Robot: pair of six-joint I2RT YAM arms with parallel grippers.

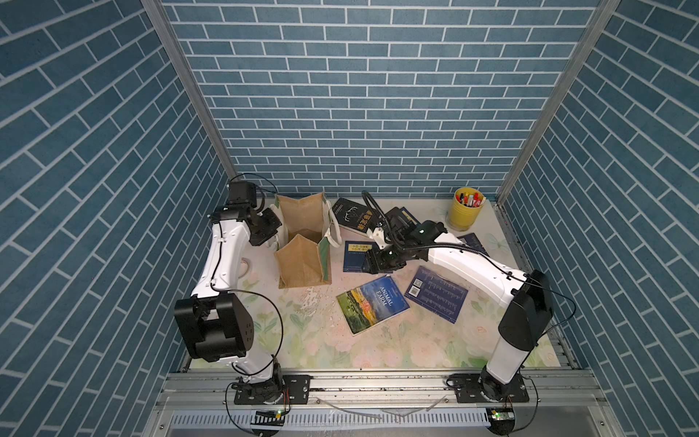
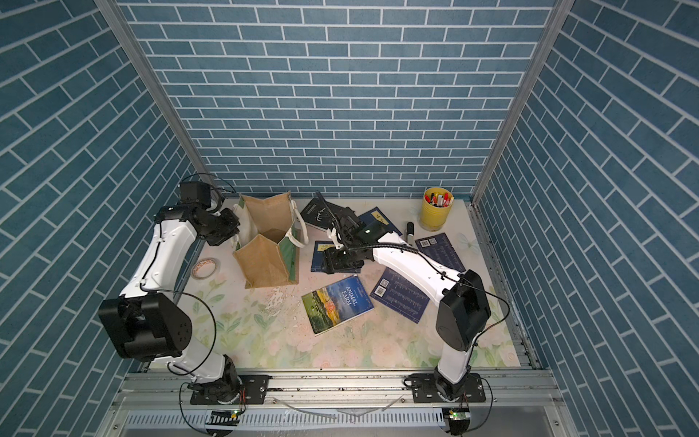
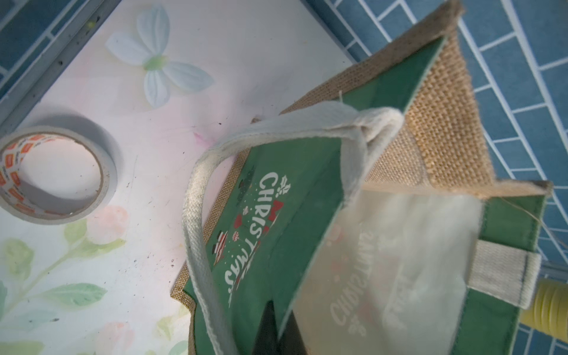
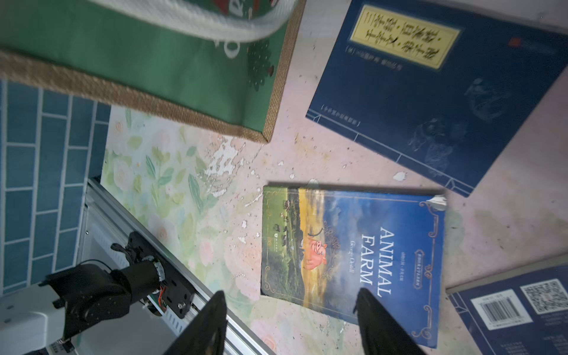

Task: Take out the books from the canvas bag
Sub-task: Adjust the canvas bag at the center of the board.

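The canvas bag (image 1: 302, 261) stands open at the back left, and only its tan floor shows inside. My left gripper (image 1: 270, 230) is shut on the bag's left wall (image 3: 292, 215), pinching the green panel. Several books lie flat on the table. They are Animal Farm (image 1: 372, 304), a navy one with a barcode (image 1: 437, 299), a black one with yellow characters (image 1: 351, 219), and navy ones at the back (image 1: 406, 215) and right (image 1: 472, 242). My right gripper (image 1: 372, 263) hangs open just above a navy book with a yellow label (image 1: 353, 257). Nothing is between its fingers (image 4: 368, 316).
A yellow pen cup (image 1: 463, 213) stands at the back right corner. A tape roll (image 2: 204, 266) lies left of the bag, near the left arm. The table mat is peeling (image 1: 314, 300) in front of the bag. Brick-pattern walls close three sides.
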